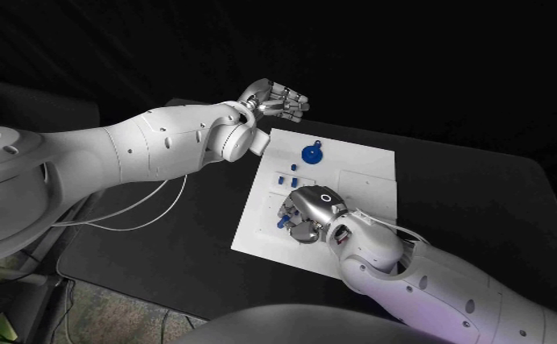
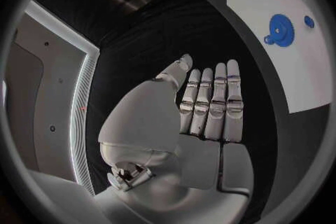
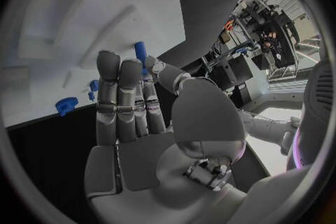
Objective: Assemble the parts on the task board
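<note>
A white task board (image 1: 360, 168) is lying in the middle of a black table (image 1: 488, 191), seen from above. The robot's left hand (image 1: 274, 102) is hovering off the board, just past its corner at about eleven o'clock, over the dark table. In the left wrist view that hand (image 2: 210, 109) is showing a flat palm with straight fingers (image 2: 218, 98) lying side by side, grasping nothing. A blue gear (image 1: 311, 153) is sitting on the board toward twelve o'clock; the left wrist view is also catching it (image 2: 280, 29). The right hand (image 1: 311, 213) is resting low over the board at about seven o'clock, among small blue pieces (image 1: 289, 178). In the right wrist view, this hand (image 3: 133, 106) is pinching a blue peg (image 3: 140, 55) between thumb and fingers, with the white board behind it.
</note>
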Tool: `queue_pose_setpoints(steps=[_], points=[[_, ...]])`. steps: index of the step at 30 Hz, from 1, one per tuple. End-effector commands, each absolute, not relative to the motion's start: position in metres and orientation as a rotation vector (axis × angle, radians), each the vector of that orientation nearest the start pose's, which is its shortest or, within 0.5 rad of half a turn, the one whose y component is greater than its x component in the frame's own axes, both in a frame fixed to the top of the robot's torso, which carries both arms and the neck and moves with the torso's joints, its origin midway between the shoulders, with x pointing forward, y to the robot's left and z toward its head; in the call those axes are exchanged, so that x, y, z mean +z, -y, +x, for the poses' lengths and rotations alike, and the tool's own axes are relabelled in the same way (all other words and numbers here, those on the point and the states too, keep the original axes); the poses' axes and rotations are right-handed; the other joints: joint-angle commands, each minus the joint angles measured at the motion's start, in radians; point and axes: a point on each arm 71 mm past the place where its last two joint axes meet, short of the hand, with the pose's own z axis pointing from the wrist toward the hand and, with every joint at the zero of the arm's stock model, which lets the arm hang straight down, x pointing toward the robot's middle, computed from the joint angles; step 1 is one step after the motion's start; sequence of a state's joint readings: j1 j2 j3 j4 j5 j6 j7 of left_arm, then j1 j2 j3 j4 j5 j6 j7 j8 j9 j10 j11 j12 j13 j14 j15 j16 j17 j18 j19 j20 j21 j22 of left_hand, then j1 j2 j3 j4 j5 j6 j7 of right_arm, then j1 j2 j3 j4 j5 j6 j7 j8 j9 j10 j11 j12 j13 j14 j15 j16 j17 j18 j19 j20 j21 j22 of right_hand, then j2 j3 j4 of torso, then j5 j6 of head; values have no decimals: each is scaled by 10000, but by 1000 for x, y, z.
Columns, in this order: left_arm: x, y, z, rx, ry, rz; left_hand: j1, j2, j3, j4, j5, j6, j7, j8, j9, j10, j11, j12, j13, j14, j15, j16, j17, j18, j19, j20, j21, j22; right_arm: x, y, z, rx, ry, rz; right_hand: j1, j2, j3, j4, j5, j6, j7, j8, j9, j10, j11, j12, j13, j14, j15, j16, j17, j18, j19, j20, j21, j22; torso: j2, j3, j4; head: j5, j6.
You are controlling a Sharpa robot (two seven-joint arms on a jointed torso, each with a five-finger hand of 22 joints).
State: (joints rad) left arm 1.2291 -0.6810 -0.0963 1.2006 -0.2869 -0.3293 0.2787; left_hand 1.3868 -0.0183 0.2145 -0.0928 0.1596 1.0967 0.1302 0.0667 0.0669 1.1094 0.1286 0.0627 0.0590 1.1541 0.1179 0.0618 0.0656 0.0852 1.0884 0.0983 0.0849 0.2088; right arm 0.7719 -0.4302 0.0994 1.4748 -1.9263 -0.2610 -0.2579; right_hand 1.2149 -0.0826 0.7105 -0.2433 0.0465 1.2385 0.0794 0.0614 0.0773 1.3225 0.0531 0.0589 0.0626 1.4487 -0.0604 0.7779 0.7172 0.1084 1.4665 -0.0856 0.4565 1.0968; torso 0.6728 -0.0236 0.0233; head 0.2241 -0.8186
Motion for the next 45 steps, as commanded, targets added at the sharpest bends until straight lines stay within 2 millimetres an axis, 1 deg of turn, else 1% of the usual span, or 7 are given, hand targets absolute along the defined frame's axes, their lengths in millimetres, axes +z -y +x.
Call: queue_pose_setpoints(steps=[1,22,25,26,27,31,45], points=[[-203,-220,543,-12358,-15395,-8704,-51,1,-53,-27,-52,-35,-2,-30,-6,-60,41,-28,-11,-51,16,-10,-2,167,5,42,-57,-8,-305,8,381,7856,-17372,-4243,-16,70,36,-37,23,64,20,31,9,360,-302,35,8,6,-80,-30,4,162,355,-71,-57,15,0,-3,1,-12,-5],[-203,-219,543,-12390,-15445,-8701,-35,14,-65,-32,-56,-37,0,-28,-5,-69,44,-28,-11,-62,20,-10,-2,169,18,45,-65,-82,-308,-1,381,7491,-17506,-4475,-21,52,8,-67,34,33,35,27,-2,320,-288,36,9,-10,-68,-54,-15,165,333,-59,-175,45,-3,-5,4,2,-21],[-203,-219,543,-12397,-15458,-8701,-35,14,-65,-32,-56,-37,0,-28,-5,-69,44,-28,-11,-62,20,-10,-2,169,18,45,-65,-82,-306,-3,380,7683,-17429,-4347,-146,-133,-180,-44,386,-42,59,18,-15,216,-265,33,8,-7,-43,-55,-39,182,328,-26,-247,27,-5,-5,0,4,-25],[-203,-219,543,-12398,-15462,-8702,-35,14,-65,-32,-56,-37,0,-28,-5,-69,44,-28,-11,-62,20,-10,-2,169,18,45,-65,-82,-306,-4,380,7739,-17416,-4301,-237,-231,-302,-9,665,-82,62,19,-25,164,-258,33,5,-5,-31,-52,-41,182,329,-16,-258,24,-3,-7,-1,6,-26],[-203,-219,543,-12400,-15467,-8703,-35,14,-65,-32,-56,-37,0,-28,-5,-69,44,-28,-11,-62,20,-10,-2,169,18,45,-65,-82,-306,-4,379,7795,-17406,-4259,-297,-394,-831,110,1076,-221,24,24,-51,20,-262,39,5,4,-11,-43,-54,184,336,20,-320,-11,-3,-7,-1,6,-26],[-203,-219,543,-12397,-15480,-8708,-35,14,-65,-32,-56,-37,0,-28,-5,-69,44,-28,-11,-62,20,-10,-2,169,18,45,-65,-82,-306,-5,379,7880,-17452,-4222,-132,-409,-1182,211,619,-228,58,21,-54,-3,-234,31,0,-2,-1,-30,-92,192,356,31,-385,-55,1,-8,5,-12,-39],[-203,-220,543,-12373,-15494,-8727,-35,14,-65,-32,-56,-37,0,-28,-5,-69,44,-28,-11,-62,20,-10,-2,169,18,45,-65,-82,-313,-3,378,7781,-17629,-4187,-158,-757,-1507,285,619,-727,175,11,-103,-471,-66,22,-12,-12,112,-19,-206,249,366,121,-608,-191,-1,4,-4,-13,-54]])
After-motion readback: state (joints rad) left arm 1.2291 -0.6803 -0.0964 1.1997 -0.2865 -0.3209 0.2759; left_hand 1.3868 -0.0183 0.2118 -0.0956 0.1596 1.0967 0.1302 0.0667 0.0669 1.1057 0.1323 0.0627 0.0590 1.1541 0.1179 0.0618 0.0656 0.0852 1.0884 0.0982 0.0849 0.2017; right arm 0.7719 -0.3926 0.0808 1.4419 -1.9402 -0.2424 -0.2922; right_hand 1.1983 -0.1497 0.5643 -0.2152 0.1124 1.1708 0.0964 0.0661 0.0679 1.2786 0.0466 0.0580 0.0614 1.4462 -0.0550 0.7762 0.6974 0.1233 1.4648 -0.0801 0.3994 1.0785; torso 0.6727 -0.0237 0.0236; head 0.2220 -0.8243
